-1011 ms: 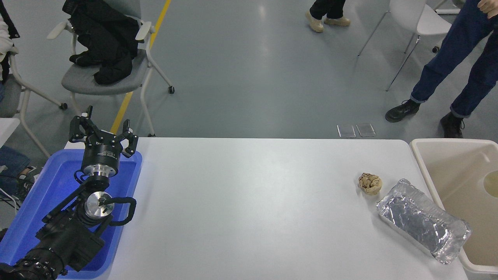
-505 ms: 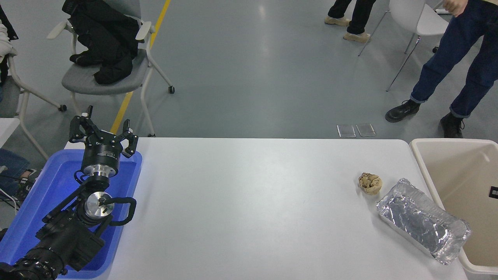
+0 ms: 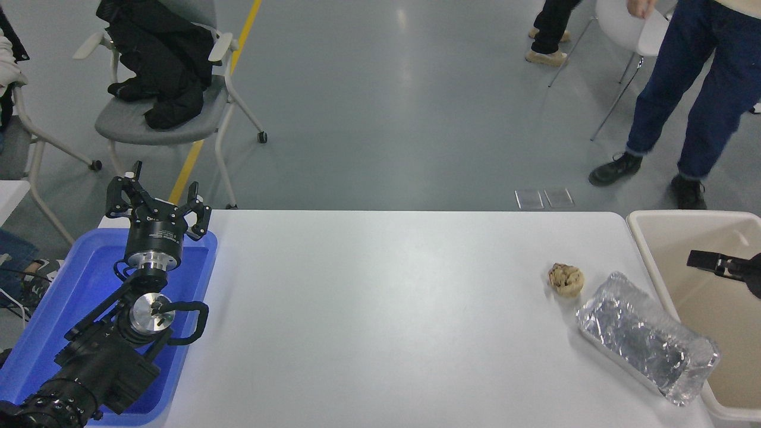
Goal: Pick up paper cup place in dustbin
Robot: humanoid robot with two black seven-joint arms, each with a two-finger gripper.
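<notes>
Further in from the right edge since half a second ago: right gripper (image 3: 713, 263), a black tip reaching leftward above the open dustbin (image 3: 645, 244), not touching its walls as far as can be seen. Too little of it in view to tell whether spread or closed. Shifted as well: legs of the person in blue jeans (image 3: 689, 89), now closer together beyond the table's far right corner.

Parked at the lower left: left gripper (image 3: 157, 199), fingers spread wide and holding nothing, pointing away from the camera over the far end of the blue tray (image 3: 35, 333), forearm stretched diagonally along the tray.

Paper cup not to be made out anywhere; whether down inside the bin, impossible to say.

On the white table (image 3: 386, 297), near its right end: crumpled brown paper ball (image 3: 565, 279), and just beside it, nearer the camera, the foil tray (image 3: 645, 336), lying at a slant with one corner at the dustbin's rim. Dustbin standing against the table's right edge.

Beyond the table, grey glossy floor with a yellow line (image 3: 244, 35) running away at the upper left. Grey wheeled chair (image 3: 160, 119) beside that line, heaped with black clothing (image 3: 154, 59). White chair (image 3: 630, 30) at the upper right, and a second person's pale shoes (image 3: 547, 56) near it. Two small clear squares (image 3: 544, 198) on the floor just past the table's far edge.
</notes>
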